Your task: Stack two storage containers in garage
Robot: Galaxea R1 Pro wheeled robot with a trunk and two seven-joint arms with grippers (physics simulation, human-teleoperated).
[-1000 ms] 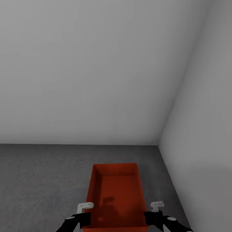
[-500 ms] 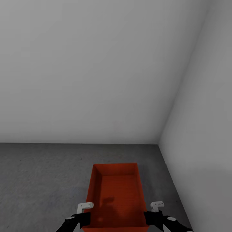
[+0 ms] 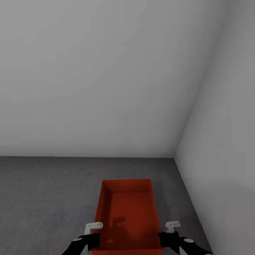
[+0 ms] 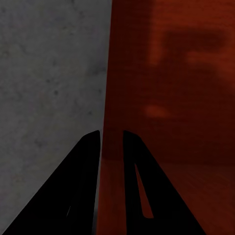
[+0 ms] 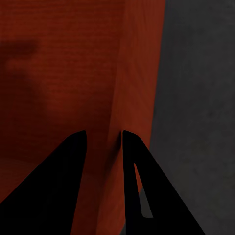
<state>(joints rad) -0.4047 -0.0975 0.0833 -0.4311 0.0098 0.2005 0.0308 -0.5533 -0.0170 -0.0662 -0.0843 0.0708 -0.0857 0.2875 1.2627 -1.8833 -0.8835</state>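
One orange-red storage container (image 3: 127, 216) sits low in front of me over the dark grey concrete floor (image 3: 46, 198) of the garage, its long side pointing away from me. My left gripper (image 4: 111, 137) straddles the container's left wall (image 4: 105, 98), one finger outside and one inside, shut on it. My right gripper (image 5: 103, 136) grips the right wall (image 5: 134, 98) the same way. In the head view both wrists flank the bin's near end, the left gripper (image 3: 92, 238) and the right gripper (image 3: 169, 238). Whether the bin rests on the floor or hangs just above it, I cannot tell.
A plain pale grey wall (image 3: 106, 78) stands ahead and another wall (image 3: 226, 159) closes in on the right, meeting in a corner (image 3: 174, 158) just beyond the bin. Open concrete stretches to the left.
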